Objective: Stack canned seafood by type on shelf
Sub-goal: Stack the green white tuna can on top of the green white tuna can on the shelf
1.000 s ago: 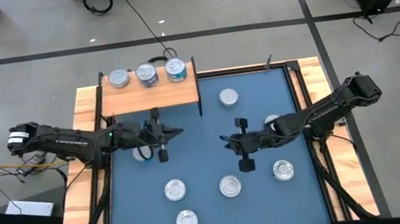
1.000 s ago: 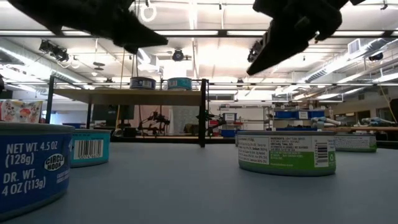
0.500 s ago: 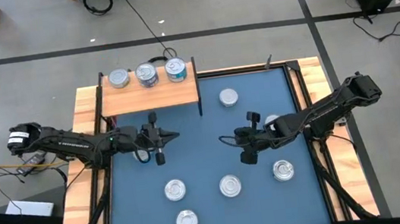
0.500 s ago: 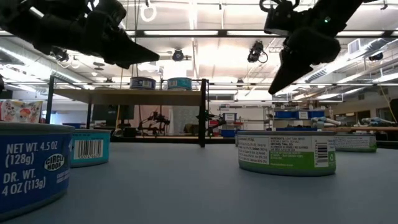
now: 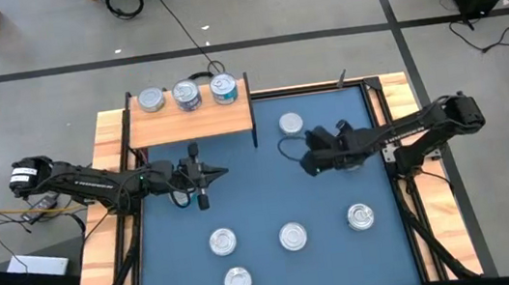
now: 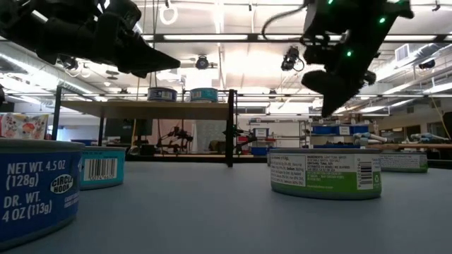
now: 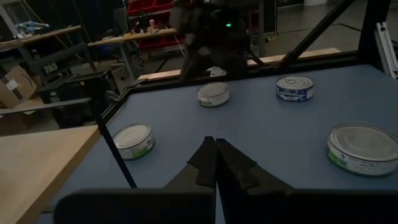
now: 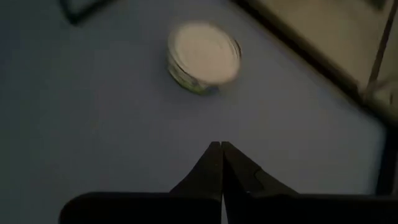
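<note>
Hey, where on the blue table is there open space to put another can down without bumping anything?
The widest bare stretch of the blue table lies mid-table, between the left gripper and right gripper, above the four front cans. The shelf is crowded: three cans fill its far edge.
</note>
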